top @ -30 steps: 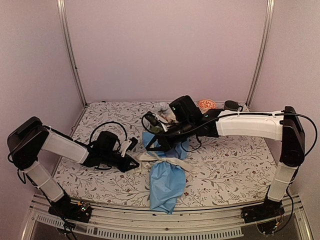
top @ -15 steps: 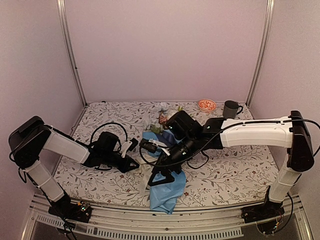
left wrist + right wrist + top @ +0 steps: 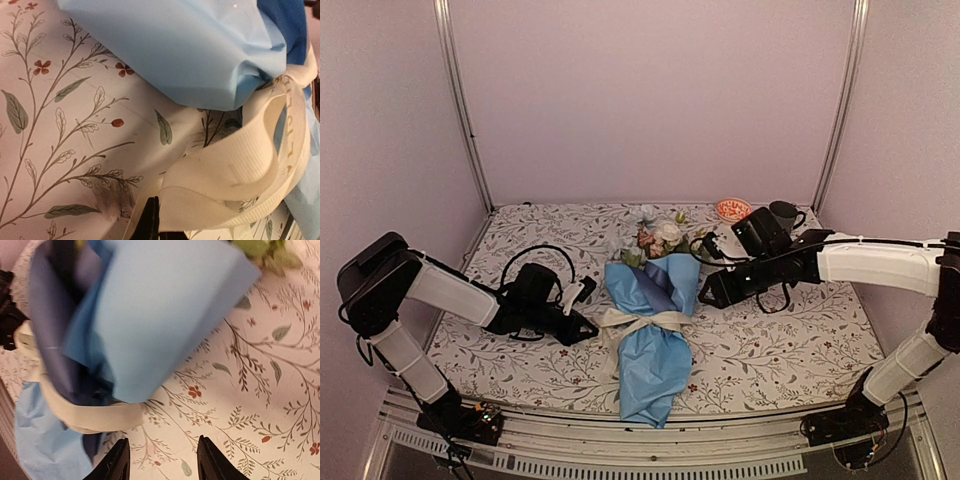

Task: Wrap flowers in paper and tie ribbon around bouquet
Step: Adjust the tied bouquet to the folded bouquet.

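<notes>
Two lilac walls [image 3: 380, 110] flank floral tablecloth [image 3: 790, 335]; left gripper [image 3: 588, 327] pinches ribbon [image 3: 240, 170], right gripper [image 3: 163, 457] open.

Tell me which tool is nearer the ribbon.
Left. The left tool holds the ribbon's left end; the right tool hangs open off to its right, beside the blue paper, not touching.
</notes>
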Robot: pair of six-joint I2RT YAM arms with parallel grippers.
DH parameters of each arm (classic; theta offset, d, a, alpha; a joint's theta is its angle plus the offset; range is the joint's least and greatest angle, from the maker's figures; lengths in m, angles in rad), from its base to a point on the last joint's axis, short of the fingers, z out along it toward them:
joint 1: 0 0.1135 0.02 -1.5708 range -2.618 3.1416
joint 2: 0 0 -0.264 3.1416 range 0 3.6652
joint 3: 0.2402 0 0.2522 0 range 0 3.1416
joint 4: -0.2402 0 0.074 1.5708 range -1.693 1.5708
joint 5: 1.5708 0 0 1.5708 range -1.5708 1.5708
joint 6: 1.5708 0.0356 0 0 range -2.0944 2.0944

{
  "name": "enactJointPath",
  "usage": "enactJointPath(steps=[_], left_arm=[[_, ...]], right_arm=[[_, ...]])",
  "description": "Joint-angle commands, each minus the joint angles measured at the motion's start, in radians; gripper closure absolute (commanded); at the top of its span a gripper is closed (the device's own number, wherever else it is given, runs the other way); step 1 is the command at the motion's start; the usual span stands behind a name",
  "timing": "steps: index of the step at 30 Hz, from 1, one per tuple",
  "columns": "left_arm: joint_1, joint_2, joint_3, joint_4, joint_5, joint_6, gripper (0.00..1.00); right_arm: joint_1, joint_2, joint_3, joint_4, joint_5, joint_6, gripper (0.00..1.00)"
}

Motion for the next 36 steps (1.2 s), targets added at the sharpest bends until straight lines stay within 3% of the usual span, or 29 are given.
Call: enactJointPath(steps=[1, 6, 11, 15, 28, 36], left_arm=[[-0.011, -0.019, 0.02, -0.022, -0.007, 0.019, 1.0], [-0.011, -0.02, 0.024, -0.031, -0.009, 0.023, 1.0], [-0.011, -0.019, 0.026, -0.034, -0.01, 0.024, 1.0], [-0.011, -0.016, 0.032, -0.039, -0.001, 0.026, 1.0], [-0.011, -0.025, 0.052, -0.064, 0.006, 0.036, 1.0], [-0.011, -0.034, 0.056, -0.08, 0.002, 0.041, 1.0]], right_arm=[[0.01, 0.117, -0.043, -0.06, 0.169, 0.069, 0.52], [0.058, 0.139, -0.122, 0.077, 0.167, 0.019, 0.42], [0.09, 0.065, -0.293, 0.375, 0.064, -0.042, 0.3], [0.094, 0.1, -0.314, 0.447, 0.151, -0.081, 0.29], [0.159, 0.195, -0.338, 0.598, 0.208, -0.166, 0.25], [0.158, 0.238, -0.306, 0.636, 0.253, -0.201, 0.3]])
